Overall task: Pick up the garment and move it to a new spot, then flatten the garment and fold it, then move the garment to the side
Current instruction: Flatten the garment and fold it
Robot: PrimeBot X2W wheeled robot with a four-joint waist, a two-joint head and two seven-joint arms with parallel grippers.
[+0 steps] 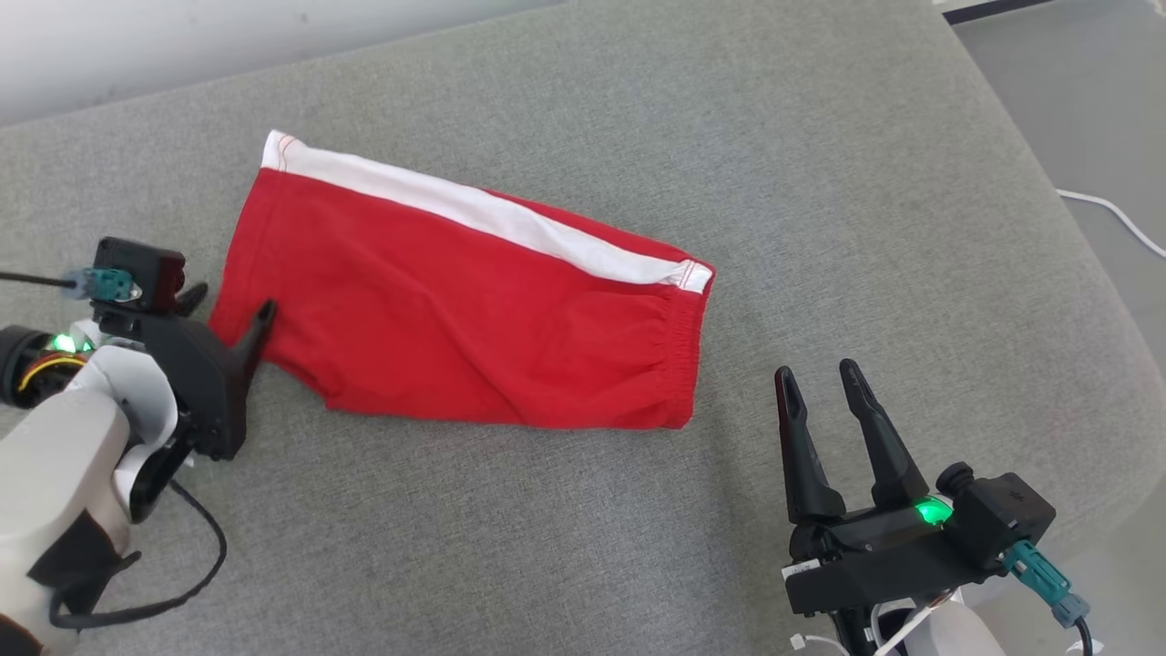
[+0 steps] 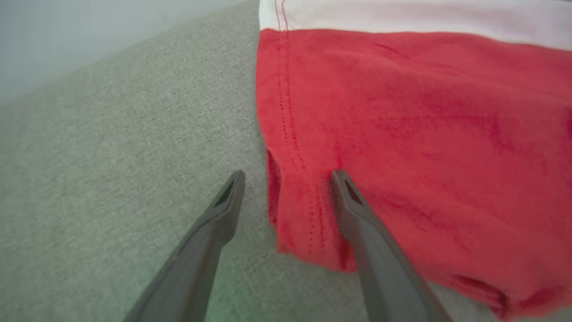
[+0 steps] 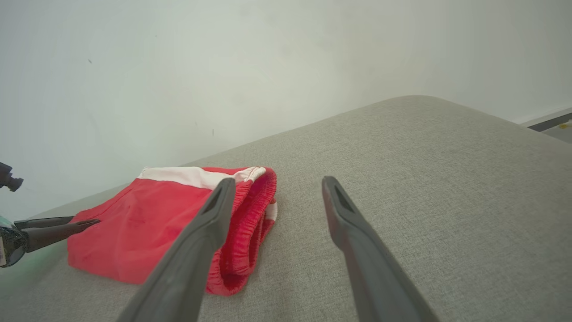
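Red shorts [image 1: 455,310] with a white side stripe [image 1: 474,211] lie flat on the left half of a grey woven cushion [image 1: 820,164]. Left tool [image 1: 230,302] stands wide at the leg hem, one finger over the red cloth and the other over bare cushion. It grips nothing. Right tool [image 1: 817,372] stands wide and empty, near the elastic waistband [image 1: 679,346] but apart from it.

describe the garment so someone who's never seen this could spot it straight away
Start at the big grey cushion. On its middle lies the garment, red shorts lying flat. Its white side stripe and gathered waistband mark it out.
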